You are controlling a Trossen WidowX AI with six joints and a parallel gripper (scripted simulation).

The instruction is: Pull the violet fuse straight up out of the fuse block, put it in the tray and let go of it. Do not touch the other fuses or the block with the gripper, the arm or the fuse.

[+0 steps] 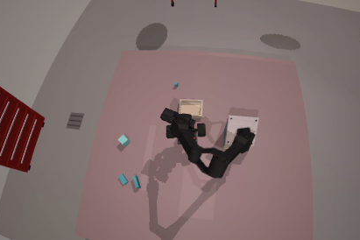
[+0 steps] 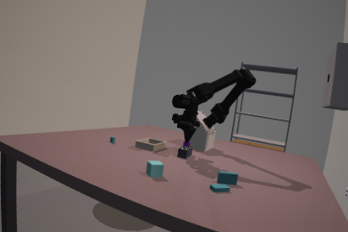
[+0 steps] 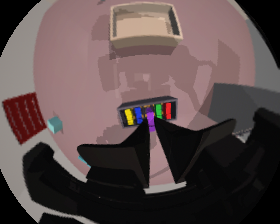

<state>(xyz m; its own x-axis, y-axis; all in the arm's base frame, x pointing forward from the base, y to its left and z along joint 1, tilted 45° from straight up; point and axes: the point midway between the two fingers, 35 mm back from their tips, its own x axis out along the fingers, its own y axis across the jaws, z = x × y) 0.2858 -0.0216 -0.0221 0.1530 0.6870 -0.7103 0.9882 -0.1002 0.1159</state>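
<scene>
While gripper [image 3: 151, 129] clamps violet fuse [image 3: 151, 120], neighbouring fuses [image 3: 135, 116] flank closely.

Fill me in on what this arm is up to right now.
The gripper is shut on the violet fuse, just above the fuse block, where the yellow, blue, green and red fuses sit in their slots. The tray beyond the block has nothing in it. The cyan blocks lie off to the side.
</scene>
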